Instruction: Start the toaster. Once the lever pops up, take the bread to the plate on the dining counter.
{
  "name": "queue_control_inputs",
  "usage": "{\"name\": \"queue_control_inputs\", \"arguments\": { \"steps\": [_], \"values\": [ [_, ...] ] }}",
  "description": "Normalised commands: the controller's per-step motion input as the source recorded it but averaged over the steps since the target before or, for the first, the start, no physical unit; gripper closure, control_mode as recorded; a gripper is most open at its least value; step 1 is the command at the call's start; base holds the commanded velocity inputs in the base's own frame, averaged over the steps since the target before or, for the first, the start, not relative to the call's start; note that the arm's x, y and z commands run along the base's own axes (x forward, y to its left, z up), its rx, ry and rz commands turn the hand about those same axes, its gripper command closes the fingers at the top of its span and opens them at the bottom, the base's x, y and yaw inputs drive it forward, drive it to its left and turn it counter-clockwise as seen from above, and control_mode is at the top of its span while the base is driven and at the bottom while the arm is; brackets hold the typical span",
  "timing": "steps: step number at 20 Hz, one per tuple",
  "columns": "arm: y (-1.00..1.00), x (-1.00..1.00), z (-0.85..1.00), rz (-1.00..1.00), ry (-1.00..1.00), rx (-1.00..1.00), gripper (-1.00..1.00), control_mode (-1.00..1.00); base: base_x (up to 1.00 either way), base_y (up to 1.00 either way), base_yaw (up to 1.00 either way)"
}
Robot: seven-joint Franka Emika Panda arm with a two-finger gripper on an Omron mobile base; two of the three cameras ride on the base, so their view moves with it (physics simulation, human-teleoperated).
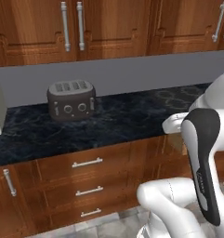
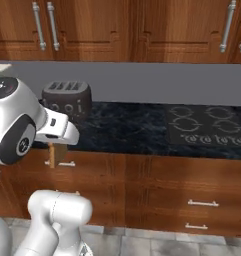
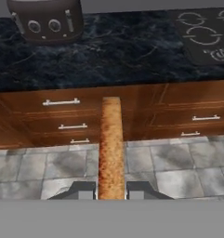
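toasting: judged done | jaws: clenched on bread (image 3: 111, 148), clear of toaster (image 1: 71, 100) | left: carry to plate, unseen

You see even, diffuse rendered lighting with no single source evident. The tabletop (image 1: 132, 116) shows faint pale veining and no strong glare. A soft shadow sits under the toaster (image 1: 71, 100). All views are slightly soft and low in resolution; you find no edge distortion or focus falloff.
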Motion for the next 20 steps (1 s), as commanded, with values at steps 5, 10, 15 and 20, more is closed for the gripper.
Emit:
{"name": "queue_control_inputs", "arguments": {
  "steps": [5, 10, 15, 20],
  "values": [
    [0.00, 0.00, 0.00, 0.00, 0.00, 0.00, 1.00, 1.00, -0.34, -0.33, -0.46],
    [0.00, 0.00, 0.00, 0.00, 0.00, 0.00, 1.00, 1.00, -0.24, -0.25, -0.55],
    [0.00, 0.00, 0.00, 0.00, 0.00, 0.00, 1.00, 1.00, -0.17, -0.18, -0.61],
    [0.00, 0.00, 0.00, 0.00, 0.00, 0.00, 1.00, 1.00, -0.03, -0.15, -0.69]
  ]
}}
